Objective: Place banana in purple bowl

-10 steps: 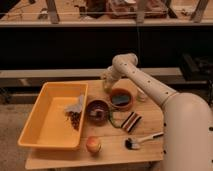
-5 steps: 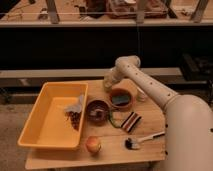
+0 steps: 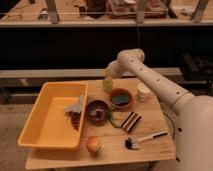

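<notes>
My gripper [image 3: 108, 76] is at the far edge of the wooden table [image 3: 160, 150], pointing down from the white arm [image 3: 150, 75]. A small pale yellow-green cup stands upright below its fingers, on the table. The gripper looks shut above it. The dark purple bowl [image 3: 97, 110] sits nearer the front, about a bowl's width from the cup and slightly left of it. It has something dark inside.
An orange-terracotta bowl [image 3: 121, 98] with dark contents sits right of the gripper, and a white cup [image 3: 144, 91] lies beyond it. A big yellow bin [image 3: 50, 117] holds small items at left. An apple-like fruit [image 3: 93, 144], a striped object [image 3: 131, 121] and a brush [image 3: 145, 138] lie in front.
The arm's elbow has shifted slightly right and up. The gripper stays at the table's far edge, above the yellow-green cup. Nothing else has moved.
</notes>
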